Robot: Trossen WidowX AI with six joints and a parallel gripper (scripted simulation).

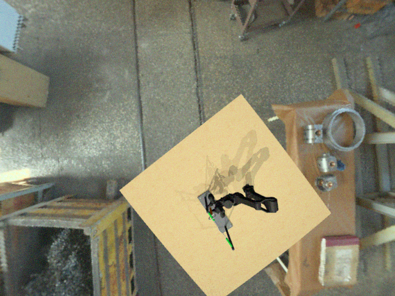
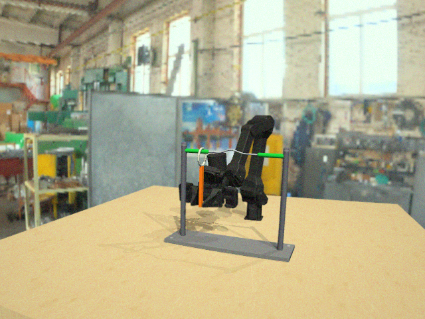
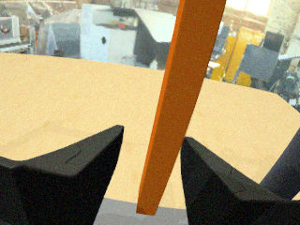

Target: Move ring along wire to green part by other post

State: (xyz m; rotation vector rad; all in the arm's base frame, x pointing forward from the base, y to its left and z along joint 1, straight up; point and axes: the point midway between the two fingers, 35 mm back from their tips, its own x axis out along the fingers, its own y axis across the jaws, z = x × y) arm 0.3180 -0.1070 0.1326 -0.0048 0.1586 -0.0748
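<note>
The pale ring (image 2: pixel 198 157) hangs around the left green part (image 2: pixel 189 150) of the wire in the exterior view, near the left post (image 2: pixel 183 219). Its orange handle (image 2: pixel 200 181) (image 3: pixel 180 80) points straight down. My gripper (image 3: pixel 153 139) is partly open, holding nothing. In the wrist view the handle runs between the two fingertips, nearer the right one; I cannot tell whether that one touches it. In the exterior view the fingers are at the height of the handle's lower part. The thin grey wire (image 2: pixel 233 149) curves across to the other green part (image 2: pixel 270 155) (image 1: pixel 229 242).
The right post (image 2: pixel 282 206) stands at the base's other end. The grey base plate (image 2: pixel 226 243) lies on the wooden table (image 2: pixel 103 274) (image 1: pixel 165 178). A dark post (image 3: pixel 288 164) rises at the right of the wrist view. The arm (image 2: pixel 262 125) reaches in from behind the wire.
</note>
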